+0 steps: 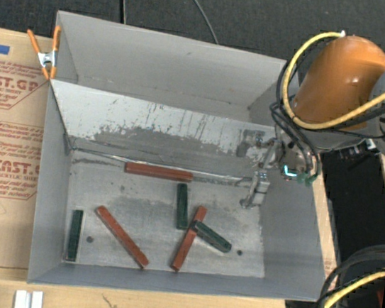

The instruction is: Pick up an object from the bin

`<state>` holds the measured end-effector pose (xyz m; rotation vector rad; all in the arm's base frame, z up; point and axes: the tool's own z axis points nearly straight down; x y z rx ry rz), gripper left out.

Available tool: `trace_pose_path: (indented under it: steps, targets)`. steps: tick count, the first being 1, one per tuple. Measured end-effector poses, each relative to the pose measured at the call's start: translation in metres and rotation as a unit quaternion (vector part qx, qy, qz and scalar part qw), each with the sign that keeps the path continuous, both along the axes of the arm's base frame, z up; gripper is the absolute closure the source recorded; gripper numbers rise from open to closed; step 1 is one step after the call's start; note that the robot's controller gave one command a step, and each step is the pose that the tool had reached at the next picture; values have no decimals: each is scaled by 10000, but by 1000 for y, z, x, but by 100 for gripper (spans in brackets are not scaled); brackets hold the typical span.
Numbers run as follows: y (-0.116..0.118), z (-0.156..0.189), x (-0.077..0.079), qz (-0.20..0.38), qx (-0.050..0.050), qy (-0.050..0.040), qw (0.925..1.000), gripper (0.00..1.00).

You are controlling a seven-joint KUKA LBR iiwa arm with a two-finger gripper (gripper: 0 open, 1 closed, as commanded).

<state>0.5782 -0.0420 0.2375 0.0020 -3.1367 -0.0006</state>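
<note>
The gripper hangs low at the right rear of the bin, over bare floor close to the right wall and beneath the arm's orange cover; whether it is open or shut cannot be told. To its left the back red bar lies flat along the foot of the rear wall, its right end near the gripper but apart from it. Toward the front and left of the gripper sits a small cluster: the slanted green bar meets the short red bar near that bar's upper end, and the middle green bar lies just beside them, pointing front to back. Farther left, the long red bar runs diagonally across the floor, and the left green bar lies by the left wall near the front corner – well apart from the gripper.
</note>
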Motion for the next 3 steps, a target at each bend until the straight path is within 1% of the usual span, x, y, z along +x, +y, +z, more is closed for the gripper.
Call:
trace_pose_path:
  steps: [1,2,3]
  targets:
    - [0,4,1,3,-2,-37,10000,0]
    - [3,-44,-9,350,-4,-61,9994,0]
    - [1,-111,-13,-126,2,-56,9999,0]
